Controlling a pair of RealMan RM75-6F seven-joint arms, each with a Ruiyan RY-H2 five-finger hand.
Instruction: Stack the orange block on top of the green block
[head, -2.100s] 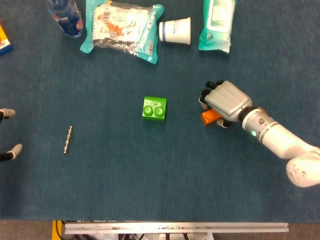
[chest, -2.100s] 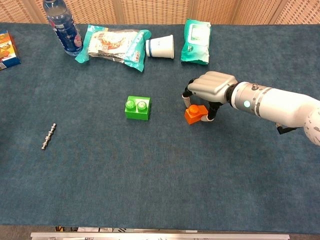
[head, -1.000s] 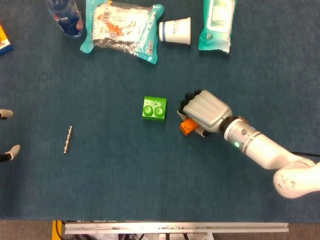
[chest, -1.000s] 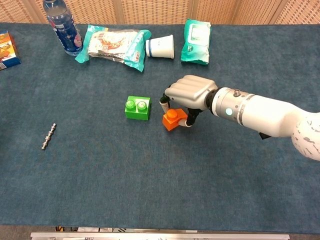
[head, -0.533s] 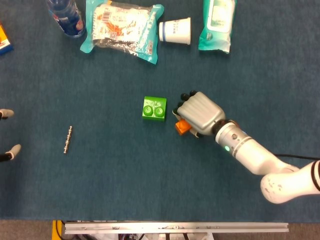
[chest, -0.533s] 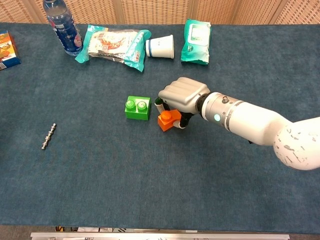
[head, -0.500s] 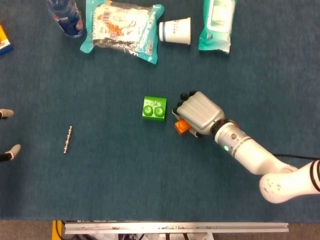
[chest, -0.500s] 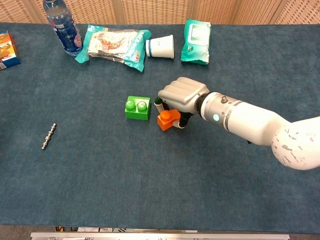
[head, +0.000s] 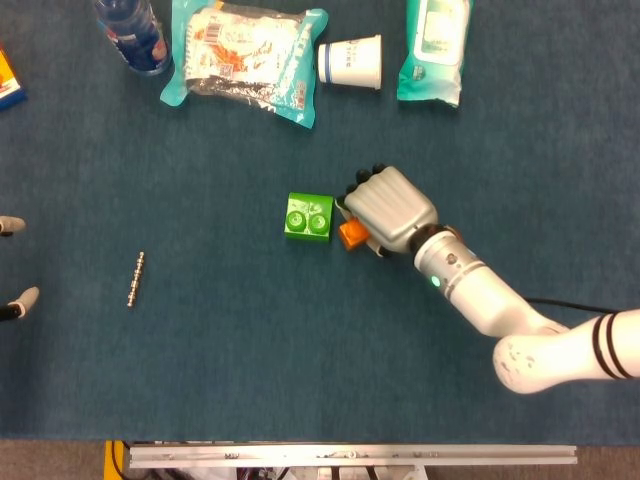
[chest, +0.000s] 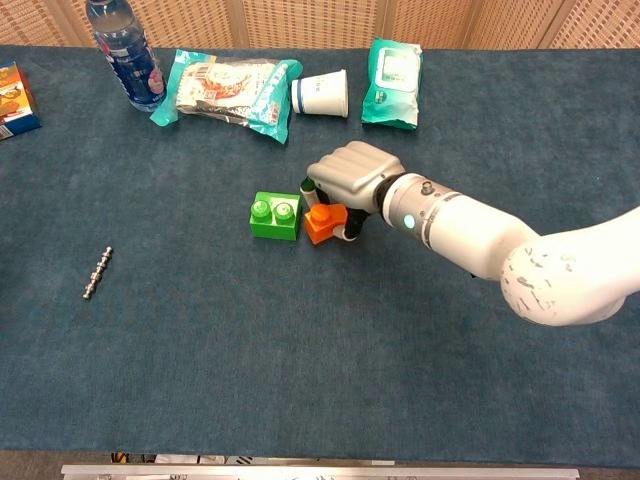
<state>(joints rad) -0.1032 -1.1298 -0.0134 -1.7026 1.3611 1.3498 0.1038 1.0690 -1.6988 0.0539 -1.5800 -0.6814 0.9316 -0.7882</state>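
right hand (chest: 352, 172) arched over orange block (chest: 325, 223)

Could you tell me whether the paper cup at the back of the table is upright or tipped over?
Tipped over. The paper cup lies on its side on the blue cloth, between the snack packet and the wipes pack.

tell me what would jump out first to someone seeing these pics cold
Mid-table, the right hand grips a small orange block right beside the bright green block, not yet on top of it. Along the far edge lie a snack packet, a tipped paper cup and a wipes pack. Only the fingertips of the left hand show, at the head view's left edge.
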